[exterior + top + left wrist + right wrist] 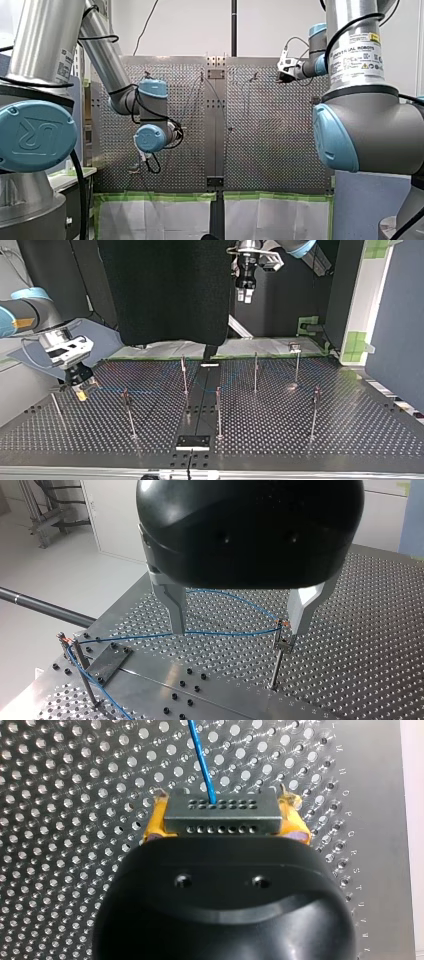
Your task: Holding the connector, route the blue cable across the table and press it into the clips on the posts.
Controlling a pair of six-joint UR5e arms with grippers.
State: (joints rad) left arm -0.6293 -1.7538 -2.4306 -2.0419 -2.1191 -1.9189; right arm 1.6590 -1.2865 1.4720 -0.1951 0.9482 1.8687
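Note:
My right gripper (pixel 222 822) is shut with its yellow pads (pixel 152 822) on the grey connector (pixel 220 812). The blue cable (pixel 202 760) leaves the connector's top. At the top view's left, the same gripper (pixel 80 387) hangs low over the perforated table (pixel 350 425), and the thin blue cable (pixel 150 390) runs from it toward the middle posts (pixel 218 410). My left gripper (pixel 240 627) hangs open high above the table, metal fingers (pixel 176 607) wide apart and empty. Below it the cable (pixel 220 634) spans between two clip posts (pixel 281 645).
Several thin posts (pixel 315 410) stand across the table, including some at the top view's right (pixel 297 360). A black plate (pixel 192 441) sits at the near middle edge. A dark panel (pixel 170 290) hangs behind the table.

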